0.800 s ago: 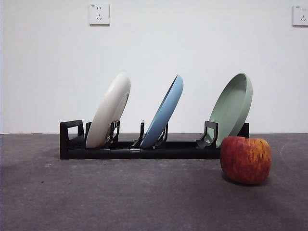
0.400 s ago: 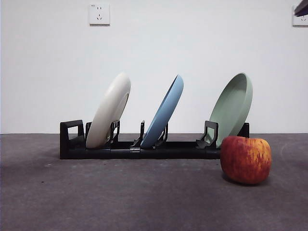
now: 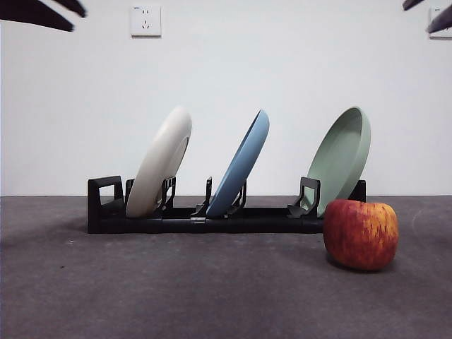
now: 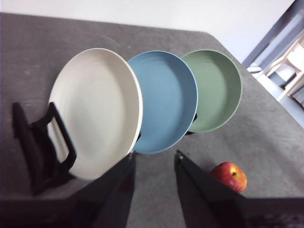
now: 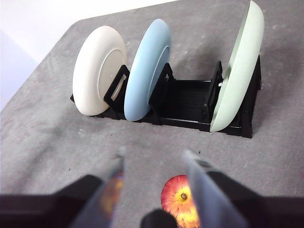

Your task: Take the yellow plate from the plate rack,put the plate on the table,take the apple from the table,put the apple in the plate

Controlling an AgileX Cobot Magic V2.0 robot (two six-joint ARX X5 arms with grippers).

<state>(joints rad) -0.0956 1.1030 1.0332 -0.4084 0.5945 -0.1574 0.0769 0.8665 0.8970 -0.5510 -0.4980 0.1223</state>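
Note:
The yellow plate (image 3: 161, 164) is cream and stands tilted in the left slot of the black plate rack (image 3: 198, 219) on the grey table (image 3: 176, 289). The red apple (image 3: 360, 234) lies on the table in front of the rack's right end. In the left wrist view my left gripper (image 4: 154, 156) is open and empty, above the table near the cream plate (image 4: 95, 111), with the apple (image 4: 229, 175) off to one side. In the right wrist view my right gripper (image 5: 154, 156) is open and empty, high above the apple (image 5: 180, 199), facing the rack (image 5: 185, 102).
A blue plate (image 3: 242, 166) stands in the rack's middle slot and a sage-green plate (image 3: 342, 157) in its right slot. Black arm tips show at the front view's top left (image 3: 42, 13) and top right (image 3: 431, 18) corners. A white wall stands behind.
Black arm tips have come into the front view's top corners, first at the right, then at the left. The plates, rack and apple have not moved.

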